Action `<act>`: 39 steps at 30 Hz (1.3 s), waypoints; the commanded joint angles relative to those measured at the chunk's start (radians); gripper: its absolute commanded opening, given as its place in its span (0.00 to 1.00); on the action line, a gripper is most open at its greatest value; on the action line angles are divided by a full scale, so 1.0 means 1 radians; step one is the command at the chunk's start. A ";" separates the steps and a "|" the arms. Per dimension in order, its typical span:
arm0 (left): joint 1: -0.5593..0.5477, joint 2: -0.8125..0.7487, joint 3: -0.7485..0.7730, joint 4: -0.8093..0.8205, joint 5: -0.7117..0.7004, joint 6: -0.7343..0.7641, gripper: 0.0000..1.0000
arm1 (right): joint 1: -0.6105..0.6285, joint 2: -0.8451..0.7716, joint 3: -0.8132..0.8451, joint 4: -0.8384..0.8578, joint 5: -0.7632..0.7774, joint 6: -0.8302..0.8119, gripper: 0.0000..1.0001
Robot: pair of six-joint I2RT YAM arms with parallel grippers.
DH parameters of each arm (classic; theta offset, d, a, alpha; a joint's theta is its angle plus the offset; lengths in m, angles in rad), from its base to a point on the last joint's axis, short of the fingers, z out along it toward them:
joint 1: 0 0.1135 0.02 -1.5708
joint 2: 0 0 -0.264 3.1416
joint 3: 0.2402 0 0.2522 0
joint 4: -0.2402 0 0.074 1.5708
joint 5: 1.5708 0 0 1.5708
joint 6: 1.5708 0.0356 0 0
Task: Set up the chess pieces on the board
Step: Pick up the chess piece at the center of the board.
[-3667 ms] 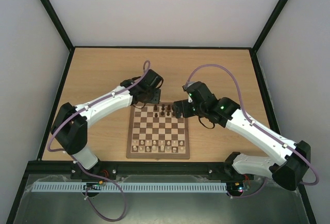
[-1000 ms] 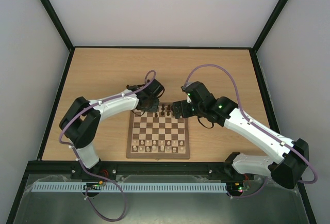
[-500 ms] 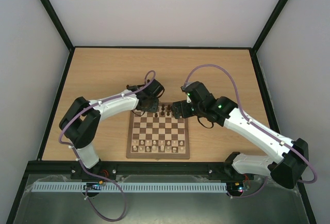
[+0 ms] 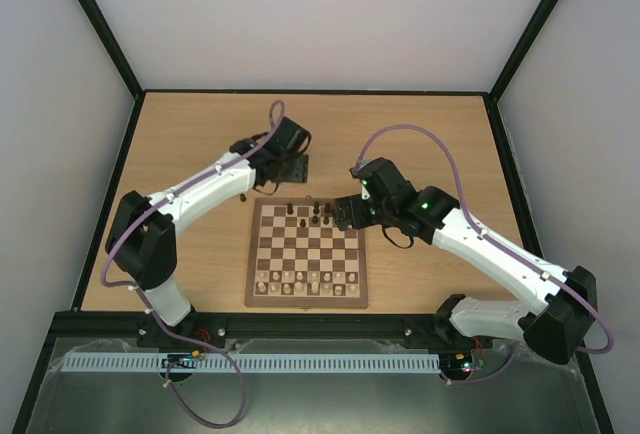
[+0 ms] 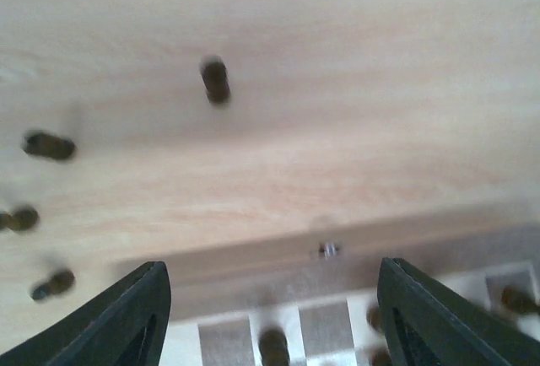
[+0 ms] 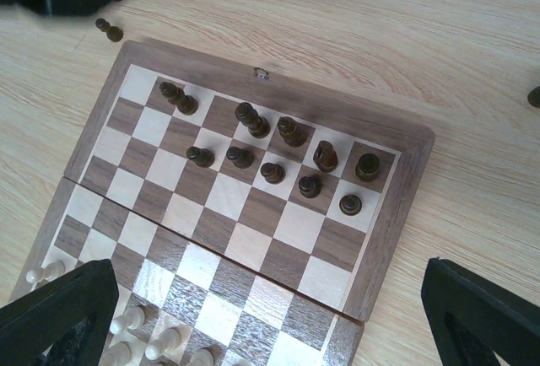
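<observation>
Left end effector [image 4: 297, 169] hangs beyond the far edge of the board [image 4: 306, 303], which lies mid-tabletop, nearer the near edge of the tabletop [image 4: 430, 134]. The right end effector [image 4: 341, 212] hovers at the board's far right corner. Dark chess pieces [image 4: 316, 216] crowd its far rows; pale chessmen [image 4: 305, 282] line the near rows.

From the left wrist, the fingers [image 5: 126, 315] are spread wide with nothing between them. Four loose chess pieces [image 5: 215, 79] stand on bare wood past the board [image 5: 405, 239]; the view is blurred.

From the right wrist, the fingers [image 6: 59, 315] are spread wide and empty above the board [image 6: 384, 239]. Ten dark pieces stand bunched there, and a few stand off it.

The loose pieces seem to stand upright, so an off-centre pinch could tip one over. Lowering among the bunched ones could topple neighbours. With both arms working so close together, they could clash.
</observation>
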 commanded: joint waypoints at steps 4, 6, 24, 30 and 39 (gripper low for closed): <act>0.136 0.150 0.218 -0.054 -0.026 0.043 0.71 | -0.003 0.015 -0.010 -0.017 0.007 -0.009 1.00; 0.165 0.202 0.279 -0.069 -0.010 0.052 0.71 | -0.003 0.015 -0.010 -0.017 0.010 -0.010 1.00; 0.198 0.445 0.435 -0.073 0.092 0.101 0.63 | -0.003 0.019 -0.008 -0.022 0.024 -0.008 0.99; 0.201 0.492 0.455 -0.072 0.110 0.106 0.45 | -0.004 0.019 -0.011 -0.023 0.025 -0.008 0.99; 0.202 0.519 0.470 -0.075 0.115 0.113 0.32 | -0.003 0.019 -0.011 -0.025 0.023 -0.008 0.99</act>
